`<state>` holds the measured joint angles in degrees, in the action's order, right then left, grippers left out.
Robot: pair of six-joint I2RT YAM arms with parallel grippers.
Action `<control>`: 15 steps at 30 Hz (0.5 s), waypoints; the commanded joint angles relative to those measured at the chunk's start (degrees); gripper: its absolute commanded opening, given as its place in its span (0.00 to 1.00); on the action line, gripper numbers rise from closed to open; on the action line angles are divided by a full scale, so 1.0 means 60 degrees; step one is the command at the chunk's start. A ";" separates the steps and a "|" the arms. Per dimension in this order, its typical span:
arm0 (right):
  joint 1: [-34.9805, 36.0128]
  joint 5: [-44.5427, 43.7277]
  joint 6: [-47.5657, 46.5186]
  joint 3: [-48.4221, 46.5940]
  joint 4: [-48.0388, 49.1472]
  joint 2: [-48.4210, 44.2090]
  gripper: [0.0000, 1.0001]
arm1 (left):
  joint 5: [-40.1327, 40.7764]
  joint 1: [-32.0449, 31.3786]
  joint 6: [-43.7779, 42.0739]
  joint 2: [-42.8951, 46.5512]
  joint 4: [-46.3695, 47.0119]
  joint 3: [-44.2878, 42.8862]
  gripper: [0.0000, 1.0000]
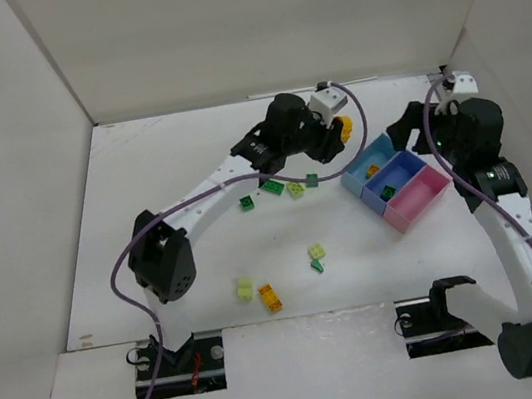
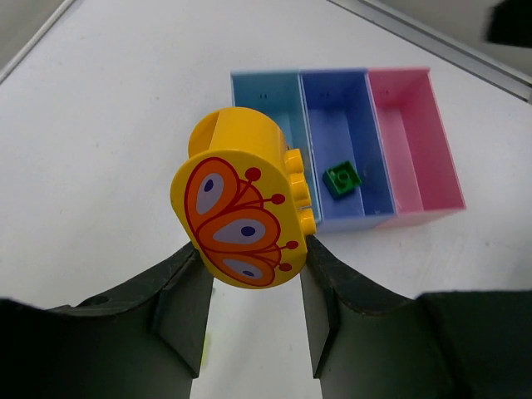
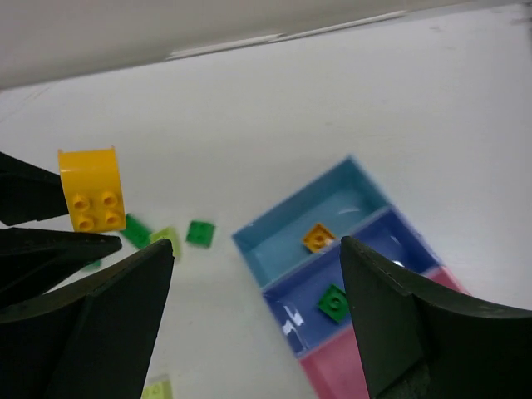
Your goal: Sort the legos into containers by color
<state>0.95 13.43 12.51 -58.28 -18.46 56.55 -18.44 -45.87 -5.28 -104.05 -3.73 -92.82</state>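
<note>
My left gripper [image 1: 339, 125] is shut on a large orange-yellow rounded brick [image 2: 241, 216] with a butterfly print. It holds the brick above the table just left of the bins. The brick also shows in the right wrist view [image 3: 91, 189]. The joined bins are light blue [image 1: 376, 147], darker blue [image 1: 404, 165] and pink [image 1: 425, 192]. A small orange brick [image 3: 318, 238] lies in the light blue bin [image 3: 341, 208]. A dark green brick [image 2: 342, 179] lies in the darker blue bin [image 2: 332, 125]. The pink bin [image 2: 411, 150] holds nothing. My right gripper [image 3: 256, 249] is open and empty above the bins.
Loose bricks lie on the table left of the bins: dark green [image 1: 246, 203], dark green [image 1: 272, 186], lime [image 1: 296, 190], dark green [image 1: 312, 180]. Nearer me lie lime [image 1: 317, 251], dark green [image 1: 316, 266], lime [image 1: 245, 288] and orange [image 1: 270, 298] bricks. White walls enclose the table.
</note>
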 commanded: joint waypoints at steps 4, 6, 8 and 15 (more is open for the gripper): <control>-0.0510 -0.4213 0.0493 -0.0072 -0.1845 -0.1586 0.89 | -0.0588 -0.0148 -0.0204 -0.1974 -0.1135 -0.2938 0.00; -0.0510 -0.4973 0.0493 -0.0304 -0.2122 -0.1691 0.91 | -0.0924 -0.0149 -0.0204 -0.2533 -0.1384 -0.3629 0.00; -0.0510 -0.5240 0.0493 -0.0393 -0.2313 -0.1809 0.91 | -0.1014 -0.0236 -0.0204 -0.3354 -0.1720 -0.4596 0.00; -0.0598 -0.5241 0.0406 -0.0306 -0.2592 -0.1561 0.91 | -0.1366 -0.0441 0.0030 -0.4704 -0.1665 -0.5844 0.00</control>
<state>-2.20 -15.25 14.85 -58.46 -32.58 46.52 -23.77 -47.99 -5.52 -133.29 -13.91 -124.75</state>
